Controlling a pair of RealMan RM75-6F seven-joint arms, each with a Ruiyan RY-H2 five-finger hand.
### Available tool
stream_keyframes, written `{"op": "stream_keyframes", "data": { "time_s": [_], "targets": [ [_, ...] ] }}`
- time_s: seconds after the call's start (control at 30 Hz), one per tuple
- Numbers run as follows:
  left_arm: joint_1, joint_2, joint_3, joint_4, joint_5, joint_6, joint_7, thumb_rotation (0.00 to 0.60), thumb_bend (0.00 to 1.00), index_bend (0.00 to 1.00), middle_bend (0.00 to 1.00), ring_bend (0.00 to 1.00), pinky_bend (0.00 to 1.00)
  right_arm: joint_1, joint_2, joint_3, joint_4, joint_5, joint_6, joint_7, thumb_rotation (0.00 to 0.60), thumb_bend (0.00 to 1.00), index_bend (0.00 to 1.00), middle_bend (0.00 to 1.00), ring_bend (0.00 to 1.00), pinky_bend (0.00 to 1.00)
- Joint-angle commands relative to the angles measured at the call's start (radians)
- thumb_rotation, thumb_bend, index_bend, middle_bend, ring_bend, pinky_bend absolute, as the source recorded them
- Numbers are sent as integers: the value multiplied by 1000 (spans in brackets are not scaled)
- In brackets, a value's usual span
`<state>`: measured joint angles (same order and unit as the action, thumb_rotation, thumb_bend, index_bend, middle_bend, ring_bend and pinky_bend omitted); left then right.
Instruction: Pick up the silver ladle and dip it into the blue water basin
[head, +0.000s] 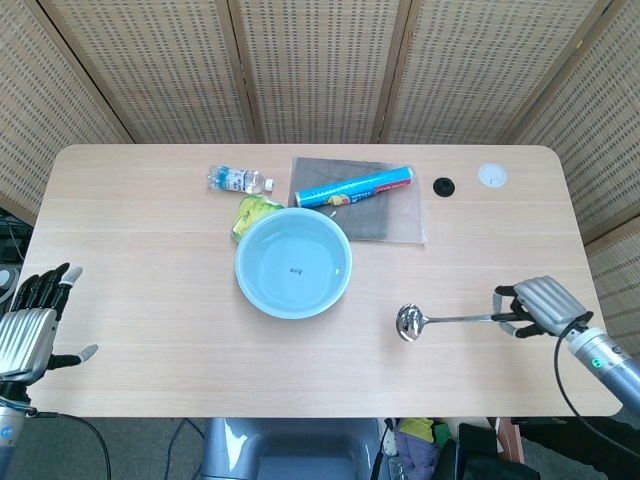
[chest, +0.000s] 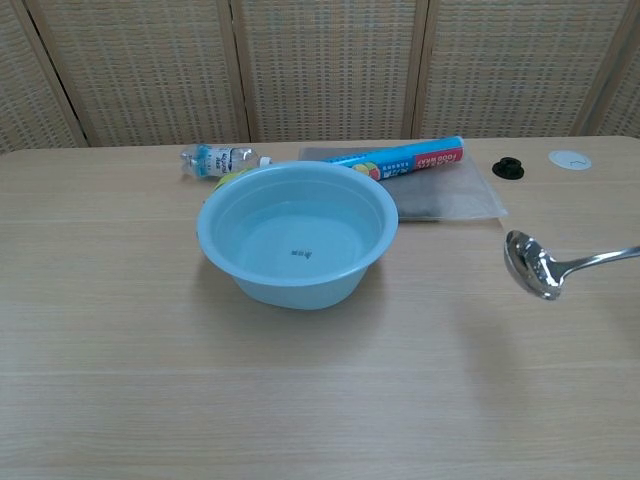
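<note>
So far our right hand (head: 538, 304) grips the silver ladle (head: 445, 320), lifted off the desk (head: 150, 220). Dipping into the blue water basin (head: 293, 264) remains; left hand (head: 28, 330) idle, open.

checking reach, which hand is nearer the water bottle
Left. The left hand is over the table's left end, nearer the water bottle; the right hand, holding the ladle, is far across.

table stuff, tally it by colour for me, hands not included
Blue: 2, basin, wrap roll
Silver: 1, ladle
Clear: 1, bottle
Yellow-green: 1, packet
Grey: 1, mat
Black: 1, grommet
White: 1, disc
Total: 8
</note>
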<state>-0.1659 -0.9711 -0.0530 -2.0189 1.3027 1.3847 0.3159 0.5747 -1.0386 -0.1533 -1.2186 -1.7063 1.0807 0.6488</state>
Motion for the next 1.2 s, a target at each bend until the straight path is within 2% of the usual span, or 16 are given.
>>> {"op": "stream_keyframes", "data": {
  "time_s": [0.03,0.27,0.37,0.53,0.77,0.93,1.1,1.17,1.2],
  "targets": [
    [-2,2,-3,0,-5,-2,-4,600,0,0,0,0,0,13,67,11,-26,6,9,43,600,1000,891,952,944,1000],
    [-8,2,-8,4,-13,-5,-2,600,0,0,0,0,0,100,195,71,-164,69,-111,29,600,1000,891,953,944,1000],
    [-9,-2,-9,7,-9,-3,-3,600,0,0,0,0,0,129,214,90,-202,99,-167,7,600,1000,891,953,944,1000],
    [-10,3,-12,10,-8,-3,-19,600,0,0,0,0,0,214,238,142,-283,184,-329,-63,600,1000,892,954,948,1000],
    [-13,10,-16,14,-14,-12,-43,600,0,0,0,0,0,353,202,223,-344,346,-555,-208,600,1000,902,957,949,1000],
    [-20,19,-27,23,-45,-28,-64,600,0,0,0,0,0,470,139,265,-338,533,-698,-309,600,1000,904,957,949,1000],
    [-27,28,-34,28,-67,-45,-82,600,0,0,0,0,0,574,69,244,-308,695,-714,-447,600,1000,904,957,949,1000],
    [-31,31,-36,31,-74,-52,-88,600,0,0,0,0,0,622,44,201,-291,755,-685,-550,600,1000,905,957,949,1000],
    [-34,32,-38,33,-83,-59,-93,600,0,0,0,0,0,665,19,165,-288,820,-647,-643,600,1000,906,957,950,1000]
  ]
}}
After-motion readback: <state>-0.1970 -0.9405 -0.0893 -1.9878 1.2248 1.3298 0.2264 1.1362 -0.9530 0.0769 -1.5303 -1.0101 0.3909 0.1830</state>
